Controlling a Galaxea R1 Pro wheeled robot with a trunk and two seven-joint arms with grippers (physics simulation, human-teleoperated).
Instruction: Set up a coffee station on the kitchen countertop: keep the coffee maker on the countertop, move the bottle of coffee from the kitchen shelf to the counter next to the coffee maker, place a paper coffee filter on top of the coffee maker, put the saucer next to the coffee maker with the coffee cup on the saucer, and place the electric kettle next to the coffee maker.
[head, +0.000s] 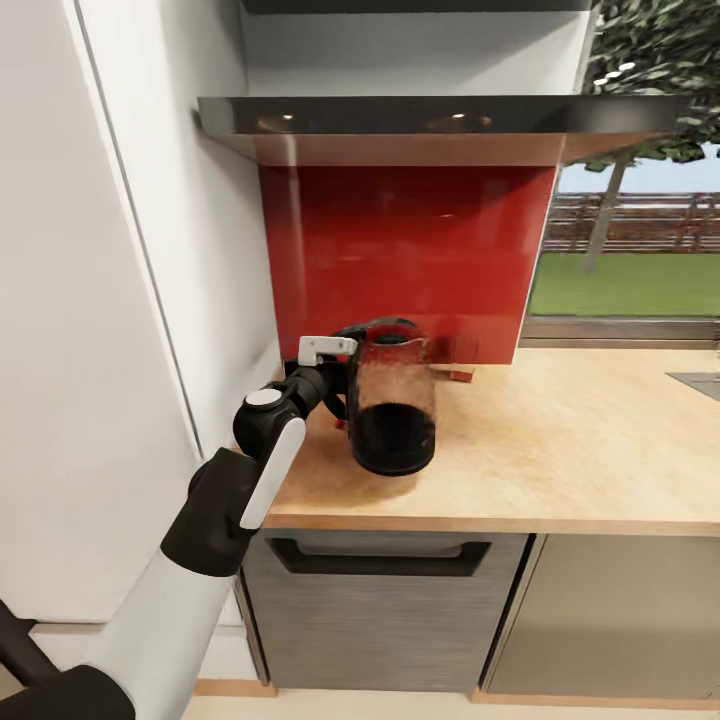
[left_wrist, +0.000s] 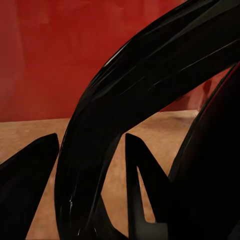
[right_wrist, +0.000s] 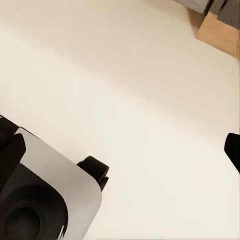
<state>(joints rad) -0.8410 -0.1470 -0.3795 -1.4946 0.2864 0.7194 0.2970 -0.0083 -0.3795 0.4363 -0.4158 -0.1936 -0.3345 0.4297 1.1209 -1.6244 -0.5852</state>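
The electric kettle (head: 392, 410), smoky glass with a black base, lid and handle, is held just above the left end of the kitchen countertop (head: 560, 440) in front of a red backsplash. My left gripper (head: 345, 392) reaches in from the left and is shut on the kettle's black handle. In the left wrist view that handle (left_wrist: 115, 100) arcs between my two dark fingers (left_wrist: 30, 185). The glossy black kitchen shelf (head: 440, 112) hangs above, seen from below. My right gripper (right_wrist: 120, 150) hangs open over the pale floor, beside the robot's base.
A tall white panel (head: 100, 300) walls off the counter's left end. A grey sink corner (head: 702, 382) shows at the far right under a window. A drawer front with a dark handle (head: 380, 558) sits below the counter edge.
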